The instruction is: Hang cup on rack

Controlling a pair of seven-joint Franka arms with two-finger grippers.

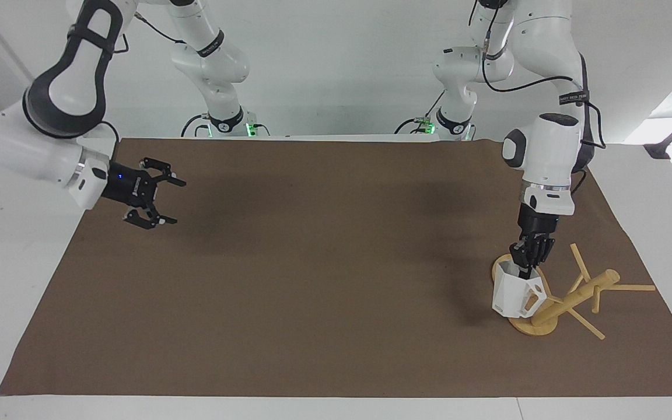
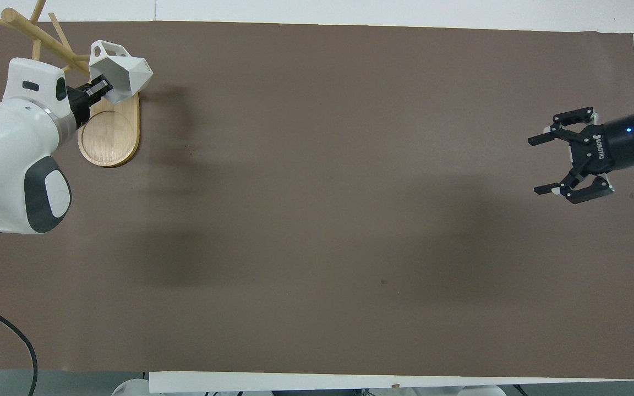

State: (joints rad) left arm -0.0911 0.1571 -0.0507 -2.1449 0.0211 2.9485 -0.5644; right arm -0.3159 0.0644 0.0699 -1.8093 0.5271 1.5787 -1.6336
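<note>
The white faceted cup [image 1: 511, 294] hangs from my left gripper [image 1: 526, 269], which is shut on its rim with one finger inside. The cup is over the oval base [image 1: 531, 328] of the bamboo rack, its handle [image 1: 537, 289] turned toward the rack's post [image 1: 581, 296]. Thin pegs stick out around the post. In the overhead view the cup [image 2: 124, 77] and left gripper [image 2: 97, 89] are over the end of the base [image 2: 109, 135] farthest from the robots. My right gripper [image 1: 164, 201] is open and empty, raised over the mat's edge at the right arm's end; it also shows in the overhead view [image 2: 541, 164].
A brown mat [image 1: 336, 262] covers most of the white table [image 1: 9, 262]. The rack stands near the mat's corner at the left arm's end, far from the robots.
</note>
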